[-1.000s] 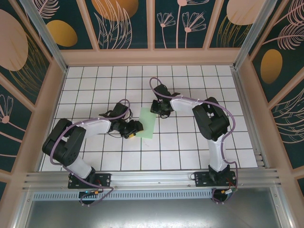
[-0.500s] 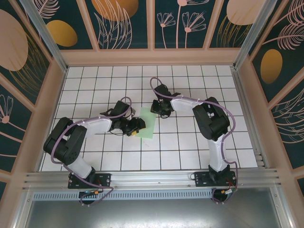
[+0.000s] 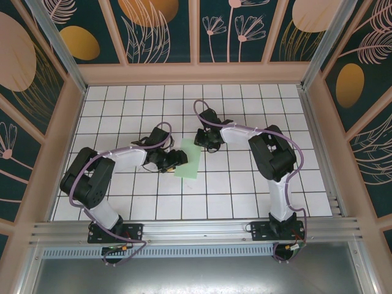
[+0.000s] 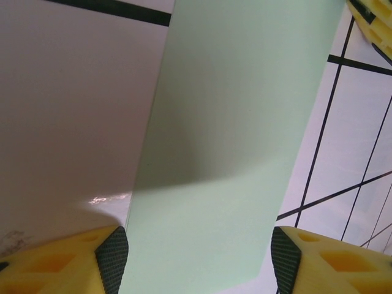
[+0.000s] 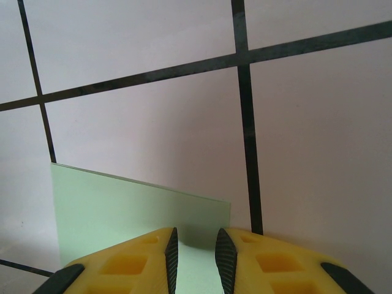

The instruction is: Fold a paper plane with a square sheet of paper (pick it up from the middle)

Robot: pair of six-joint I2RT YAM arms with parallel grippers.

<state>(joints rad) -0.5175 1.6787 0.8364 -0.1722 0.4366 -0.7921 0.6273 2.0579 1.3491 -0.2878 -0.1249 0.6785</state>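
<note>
The square sheet of paper [image 3: 190, 160] lies on the white tiled table as a pale mint-green strip folded lengthwise. It runs from the middle of the table toward the near side. My left gripper [image 3: 176, 159] is low at its left edge. In the left wrist view the paper [image 4: 233, 122] lies flat between the wide-apart pads [image 4: 112, 260] of the left gripper [image 4: 199, 260], which is open. My right gripper [image 3: 204, 142] rests at the strip's far end. In the right wrist view the right gripper [image 5: 198, 257] shows a narrow gap, with the paper [image 5: 122, 208] flat beneath it.
The tiled table [image 3: 245, 184] is boxed in by wooden walls [image 3: 196, 73] at the back and both sides. An aluminium rail [image 3: 196, 229] runs along the near edge by the arm bases. One yellow finger [image 4: 367, 12] of the right gripper shows at the strip's far end.
My left gripper has moved away from the near end of the strip, up along its left edge, and its jaws have widened. The right arm has stayed put.
</note>
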